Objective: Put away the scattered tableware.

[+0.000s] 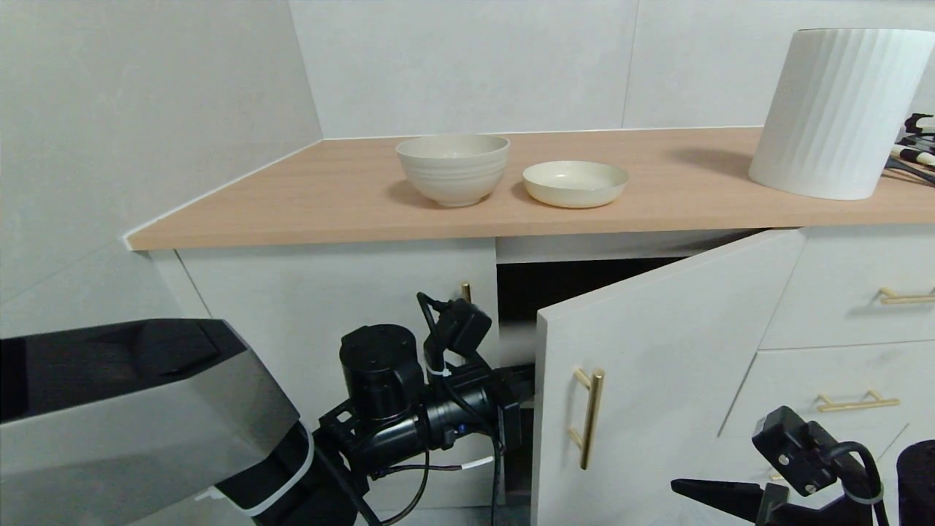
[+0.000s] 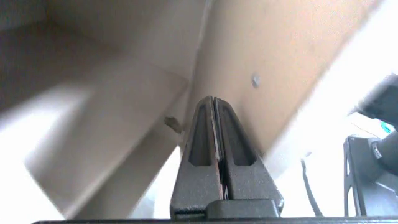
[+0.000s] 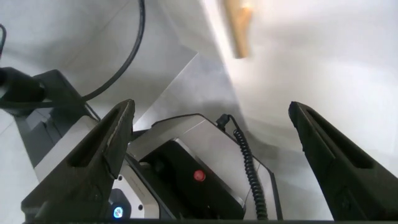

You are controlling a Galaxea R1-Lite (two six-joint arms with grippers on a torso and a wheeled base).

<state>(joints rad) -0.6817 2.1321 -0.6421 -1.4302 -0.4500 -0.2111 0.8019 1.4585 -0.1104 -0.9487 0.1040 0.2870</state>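
Left tool [image 2: 213, 102] is almost shut, down by the half-open cabinet door [image 1: 657, 343] — right tool [image 3: 210, 106] gapes wide, holding nothing. Bowl [image 1: 453, 168] and dish [image 1: 575, 183] sit on the counter [image 1: 292, 204] — nothing's put away yet.

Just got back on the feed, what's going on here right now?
The cabinet door under the counter stands partly open. The left gripper is almost shut, low at the door's free edge and pointing into the gap behind it. The right gripper is open and empty, low in front of the drawers. The bowl and the shallow dish sit side by side on the counter, not yet put away.
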